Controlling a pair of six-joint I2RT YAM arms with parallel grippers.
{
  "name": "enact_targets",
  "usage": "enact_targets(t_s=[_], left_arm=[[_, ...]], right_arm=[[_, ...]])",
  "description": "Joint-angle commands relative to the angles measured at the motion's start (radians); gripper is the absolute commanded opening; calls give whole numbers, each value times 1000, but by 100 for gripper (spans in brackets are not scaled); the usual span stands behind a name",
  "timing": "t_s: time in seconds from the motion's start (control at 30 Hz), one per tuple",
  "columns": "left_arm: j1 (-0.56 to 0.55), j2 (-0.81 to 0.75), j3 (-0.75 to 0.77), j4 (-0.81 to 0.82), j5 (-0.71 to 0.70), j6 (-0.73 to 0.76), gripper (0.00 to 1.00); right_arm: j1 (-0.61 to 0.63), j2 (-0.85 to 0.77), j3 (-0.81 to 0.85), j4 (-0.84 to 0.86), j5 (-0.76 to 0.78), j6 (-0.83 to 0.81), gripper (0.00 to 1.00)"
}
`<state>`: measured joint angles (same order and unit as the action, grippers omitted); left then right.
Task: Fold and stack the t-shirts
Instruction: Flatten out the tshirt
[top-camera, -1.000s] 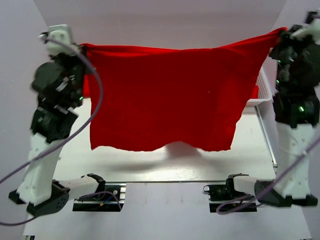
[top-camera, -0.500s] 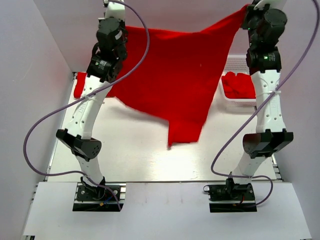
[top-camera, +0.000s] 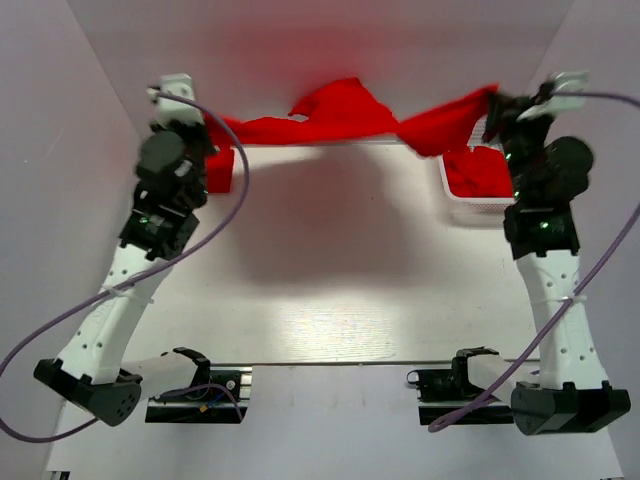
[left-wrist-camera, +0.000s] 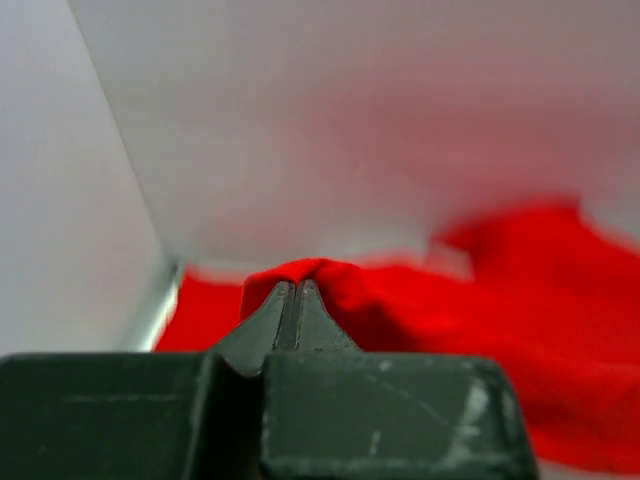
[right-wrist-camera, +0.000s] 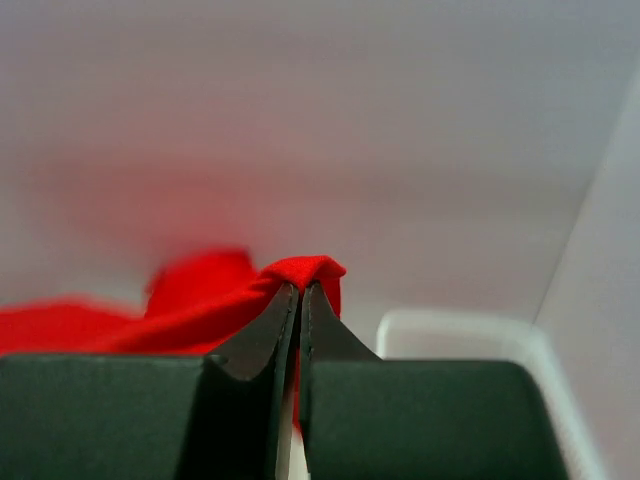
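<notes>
Your left gripper (left-wrist-camera: 290, 292) and right gripper (right-wrist-camera: 300, 292) each pinch the red t-shirt (top-camera: 340, 110) at the table's (top-camera: 330, 300) far edge; pull it taut, then lower both ends evenly.

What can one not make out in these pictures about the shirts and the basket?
Top view: the held t-shirt is bunched and twisted; folds hide its sleeves and collar.
Top view: the right arm covers part of the basket; how many t-shirts lie inside is unclear.
Left wrist view: cloth beyond the left gripper is blurred.
</notes>
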<state>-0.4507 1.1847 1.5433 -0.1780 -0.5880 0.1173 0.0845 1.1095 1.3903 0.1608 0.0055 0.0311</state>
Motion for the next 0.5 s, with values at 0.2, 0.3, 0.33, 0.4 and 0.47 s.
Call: enact_targets(t_s=[0.2, 0.3, 0.33, 0.4, 0.47], left_arm=[[3, -161, -677, -129, 169, -465, 0], [3, -200, -797, -173, 201, -571, 0], [3, -200, -817, -192, 211, -599, 0], [3, -200, -883, -216, 243, -646, 0], [3, -209, -926, -245, 254, -682, 0]], right_arm=[[1, -206, -556, -124, -108, 240, 0], [1, -201, -609, -208, -151, 340, 0], [1, -201, -631, -248, -151, 363, 0], [0, -218, -683, -311, -112, 375, 0], [-2, -234, -709, -395, -47, 382, 0]])
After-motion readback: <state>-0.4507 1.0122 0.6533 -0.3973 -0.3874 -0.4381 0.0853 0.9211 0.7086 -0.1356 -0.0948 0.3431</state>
